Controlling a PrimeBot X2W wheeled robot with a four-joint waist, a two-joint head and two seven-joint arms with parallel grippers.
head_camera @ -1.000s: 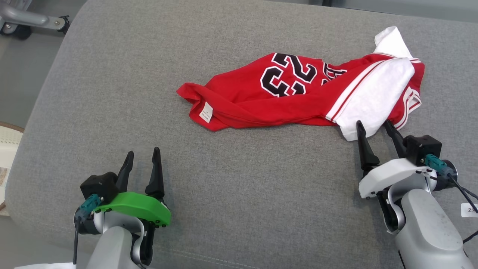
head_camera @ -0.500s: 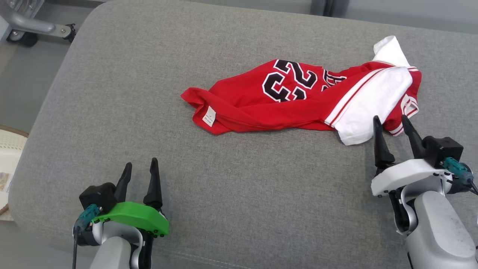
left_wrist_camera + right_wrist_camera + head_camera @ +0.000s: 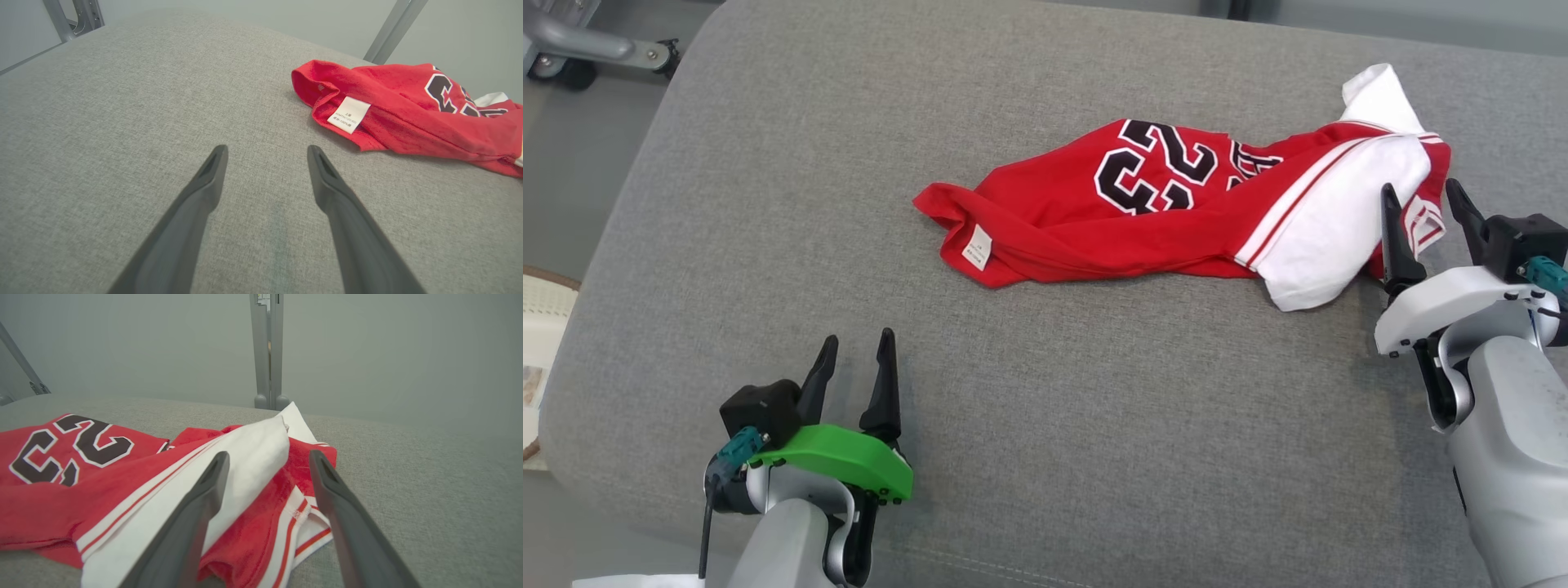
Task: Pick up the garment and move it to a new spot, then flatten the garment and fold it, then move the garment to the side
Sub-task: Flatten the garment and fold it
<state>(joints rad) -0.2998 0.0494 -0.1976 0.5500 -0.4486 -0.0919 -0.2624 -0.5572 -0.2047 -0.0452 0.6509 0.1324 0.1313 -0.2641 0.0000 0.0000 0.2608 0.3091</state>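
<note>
The garment [image 3: 1176, 212], a red jersey with a white panel [image 3: 1339, 237], lay crumpled on the grey cushion [image 3: 1045, 457]. Its long axis ran across in front of me, left to right, and its right-hand end sat a little farther from me than its left. My right gripper [image 3: 1420, 187] was at that right-hand end, fingers spread wide and holding nothing. In the right wrist view the striped hem [image 3: 294, 514] lay in the gap between them, with the white panel folded over against the inner side of one finger. I could not tell whether either tip was actually touching cloth. My left gripper [image 3: 858, 336] hovered low over bare cushion, also spread and empty, well apart from the jersey. The jersey's nearer end, the one with the small white label [image 3: 977, 245], lay ahead of it and off to its right. I judged my right arm much the nearer, so the pick seemed to fall to it: ease down and close on the bunched hem. The left would need a forward, rightward reach to take the label end.
</note>
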